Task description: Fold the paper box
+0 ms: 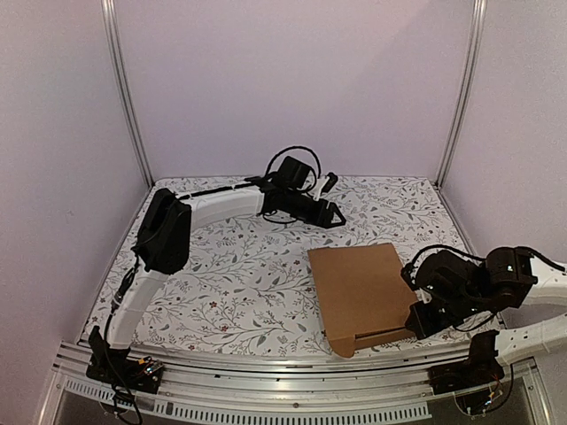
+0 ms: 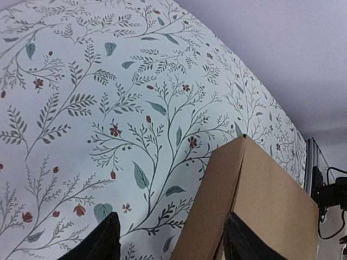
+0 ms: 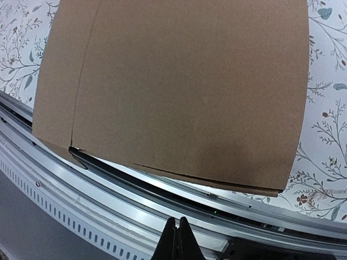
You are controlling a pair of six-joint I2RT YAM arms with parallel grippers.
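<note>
Moving near the paper box's front edge with the shut, empty right gripper, not the half-open, empty left gripper.

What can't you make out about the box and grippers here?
- Paper box: inside and underside covered by its own closed top, every view.
- Its far edge: cut off at the top of the right wrist view.
</note>
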